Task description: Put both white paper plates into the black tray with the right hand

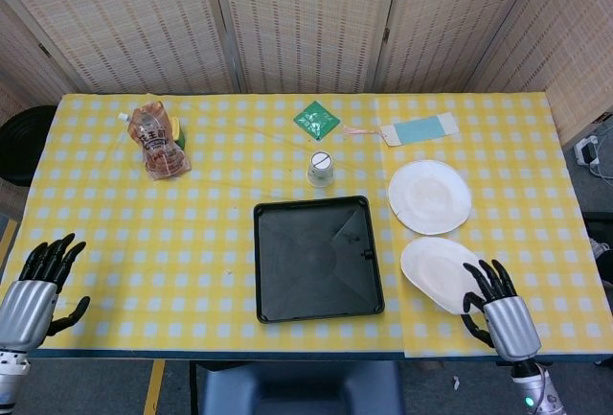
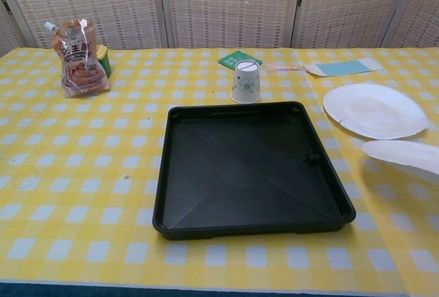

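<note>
We are seeing the nearer paper plate [image 2: 405, 154] cut off at the right edge of the chest view, edge-on and lifted above its shadow on the tabletop [image 1: 192, 223]. Neither robot hand is appearing in that view.

We are counting two white paper plates, one black tray [image 1: 316, 258], one paper cup [image 1: 321, 168], one brown pouch [image 1: 158, 139], one green packet [image 1: 316, 119] and one blue-and-white card [image 1: 419, 130].

The right robot hand [image 1: 498, 311] is gripping the near right edge of the nearer paper plate, fingers [image 1: 482, 279] lying over its rim; the thumb contact is hard to make out. This plate is sitting just right of the black tray, outside it. The far paper plate [image 1: 429, 195] is lying flat beyond it, also outside the tray. The left robot hand [image 1: 36, 286] is hovering at the tabletop's near left corner, fingers apart, holding nothing.
</note>
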{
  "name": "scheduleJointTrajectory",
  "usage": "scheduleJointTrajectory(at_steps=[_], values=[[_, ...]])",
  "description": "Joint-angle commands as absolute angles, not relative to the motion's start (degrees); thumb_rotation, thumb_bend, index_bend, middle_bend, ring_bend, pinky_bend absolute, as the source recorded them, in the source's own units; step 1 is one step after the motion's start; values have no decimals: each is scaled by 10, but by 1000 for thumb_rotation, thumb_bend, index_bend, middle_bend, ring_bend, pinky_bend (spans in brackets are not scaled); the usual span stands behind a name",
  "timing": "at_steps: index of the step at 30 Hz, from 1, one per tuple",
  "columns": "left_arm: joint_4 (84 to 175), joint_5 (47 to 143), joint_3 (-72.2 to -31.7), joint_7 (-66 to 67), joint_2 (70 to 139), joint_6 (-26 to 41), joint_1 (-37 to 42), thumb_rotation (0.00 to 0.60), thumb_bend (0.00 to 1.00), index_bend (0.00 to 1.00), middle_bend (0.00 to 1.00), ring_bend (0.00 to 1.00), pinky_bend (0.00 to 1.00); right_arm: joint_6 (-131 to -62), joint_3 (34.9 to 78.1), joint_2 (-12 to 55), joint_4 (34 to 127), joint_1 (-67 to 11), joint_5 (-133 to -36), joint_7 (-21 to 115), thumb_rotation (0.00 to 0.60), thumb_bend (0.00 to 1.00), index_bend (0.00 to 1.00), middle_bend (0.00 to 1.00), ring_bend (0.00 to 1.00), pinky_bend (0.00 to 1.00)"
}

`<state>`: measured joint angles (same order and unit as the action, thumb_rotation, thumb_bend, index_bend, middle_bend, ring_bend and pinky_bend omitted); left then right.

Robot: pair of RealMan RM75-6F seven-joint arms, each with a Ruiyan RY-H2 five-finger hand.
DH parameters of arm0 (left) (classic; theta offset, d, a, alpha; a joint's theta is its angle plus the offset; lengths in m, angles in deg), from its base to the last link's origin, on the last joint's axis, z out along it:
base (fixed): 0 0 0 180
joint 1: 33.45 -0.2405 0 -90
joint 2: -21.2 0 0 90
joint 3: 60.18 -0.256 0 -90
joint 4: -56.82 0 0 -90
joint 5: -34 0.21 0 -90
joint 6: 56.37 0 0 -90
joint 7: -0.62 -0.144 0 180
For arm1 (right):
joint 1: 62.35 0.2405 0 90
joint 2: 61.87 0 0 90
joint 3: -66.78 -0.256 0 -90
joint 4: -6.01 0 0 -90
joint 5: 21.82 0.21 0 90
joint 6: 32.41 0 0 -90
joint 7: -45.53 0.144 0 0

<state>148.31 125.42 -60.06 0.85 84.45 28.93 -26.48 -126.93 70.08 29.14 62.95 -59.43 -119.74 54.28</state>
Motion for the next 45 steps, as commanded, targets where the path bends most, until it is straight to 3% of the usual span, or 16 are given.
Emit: scheduleJointTrajectory(at_steps=[1,10,16,23,31,45], values=[[1483,1255,-601,8,844,290,-265,600,385,0,0,0,0,-1297,688,273,650,-597,-1200,541,600,428,707,176,78,0],[1484,1255,-601,7,845,291,-265,600,385,0,0,0,0,-1329,673,231,721,-569,-1246,498,600,427,708,179,80,0],[1485,1254,-600,9,843,295,-267,600,384,0,0,0,0,-1252,665,201,825,-504,-1283,416,600,428,708,179,81,0],[1484,1250,-597,15,840,298,-268,600,385,0,0,0,0,-1139,644,221,888,-430,-1284,351,600,428,708,179,80,0],[1484,1248,-595,26,835,304,-271,600,385,0,0,0,0,-1045,623,279,873,-372,-1240,340,600,428,708,182,81,0],[1480,1242,-591,41,830,305,-273,600,385,0,0,0,0,-979,616,351,806,-319,-1192,337,600,428,708,183,80,0]])
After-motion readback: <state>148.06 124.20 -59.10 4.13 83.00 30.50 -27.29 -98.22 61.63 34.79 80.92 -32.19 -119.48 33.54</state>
